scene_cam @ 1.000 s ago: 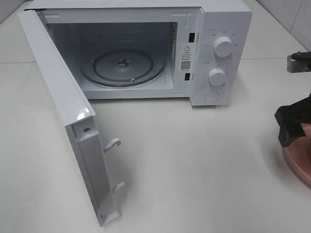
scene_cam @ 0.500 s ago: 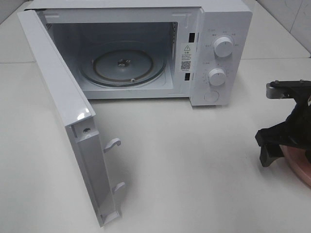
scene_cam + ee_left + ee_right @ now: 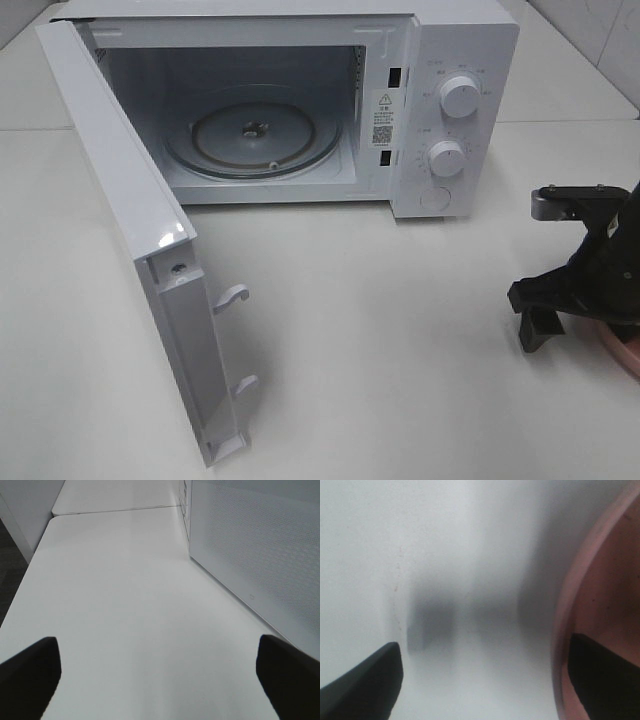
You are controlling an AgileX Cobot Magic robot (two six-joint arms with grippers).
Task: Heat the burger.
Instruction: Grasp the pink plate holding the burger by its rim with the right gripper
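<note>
Right gripper (image 3: 548, 318) now sits further inward over the table (image 3: 400, 330) than a second ago, covering most of the pink plate (image 3: 628, 352). Its jaws stand apart and straddle the plate rim (image 3: 563, 605), one finger (image 3: 365, 680) outside over bare table, the other (image 3: 605, 675) over the plate. This is judged a set-up for a rim pinch. Burger not in view; presumably on the hidden part of the plate. Left gripper (image 3: 160, 680) has jaws apart with nothing between, parked beside the door (image 3: 145, 200). Beyond, the microwave (image 3: 455, 60) stands open, turntable (image 3: 255, 135) bare for loading.
</note>
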